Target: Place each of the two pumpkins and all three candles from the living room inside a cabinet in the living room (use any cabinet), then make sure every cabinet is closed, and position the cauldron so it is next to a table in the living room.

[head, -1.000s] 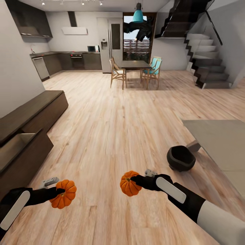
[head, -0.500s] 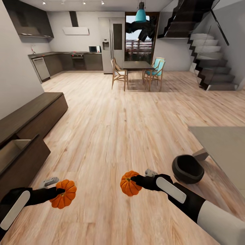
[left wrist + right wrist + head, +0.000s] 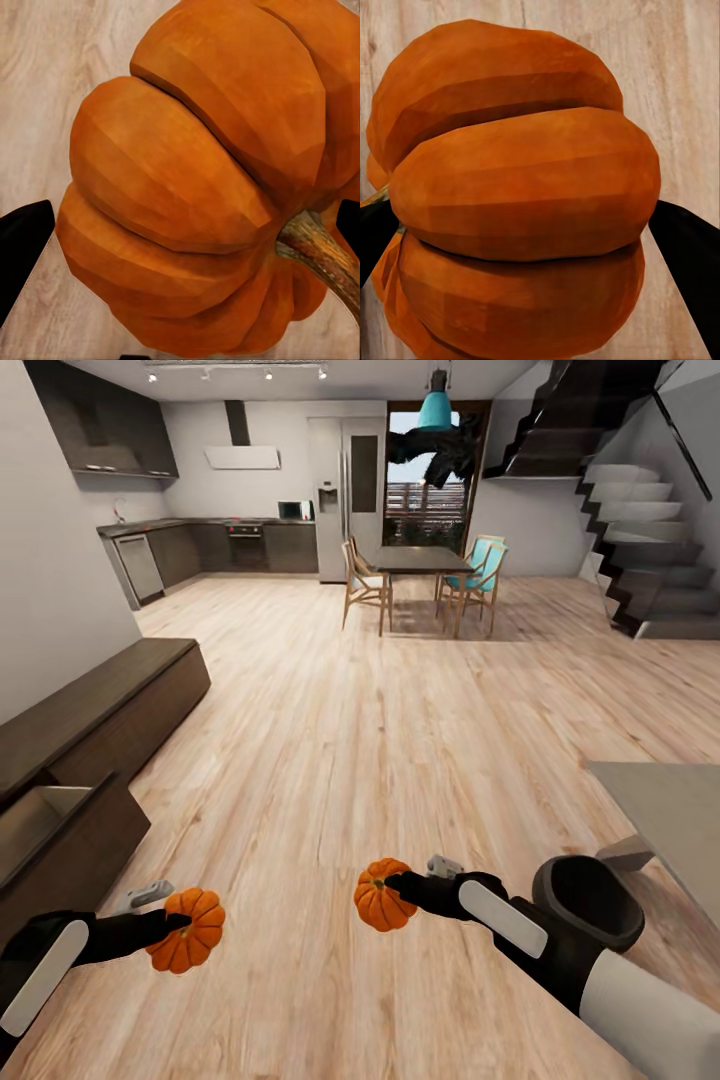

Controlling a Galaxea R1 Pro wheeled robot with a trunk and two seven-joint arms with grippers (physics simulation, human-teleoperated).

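The left gripper (image 3: 178,928) is clamping one pumpkin (image 3: 187,930), and the right gripper (image 3: 397,890) is clamping the other pumpkin (image 3: 381,896); both are hanging over bare wooden floor (image 3: 330,760). In the wrist views each pumpkin (image 3: 210,180) (image 3: 517,202) is sitting between dark fingers with its ribs bulging past them, so either grip is probably resting on a rounded surface and could be slipping if the arms are swinging hard.

The cabinet (image 3: 90,730) is lying ahead of and outboard of the left gripper, with one drawer (image 3: 45,830) standing open, its pale interior showing. That projecting drawer front is the likeliest snag: the left forearm could be clipping its corner while reaching over.

The cauldron (image 3: 588,905) is sitting close beside the right forearm, to the right of the right gripper, with the pale counter (image 3: 670,810) just beyond it. A careless swing of the right elbow could be knocking the cauldron away. Ahead of both grippers the floor is lying open.
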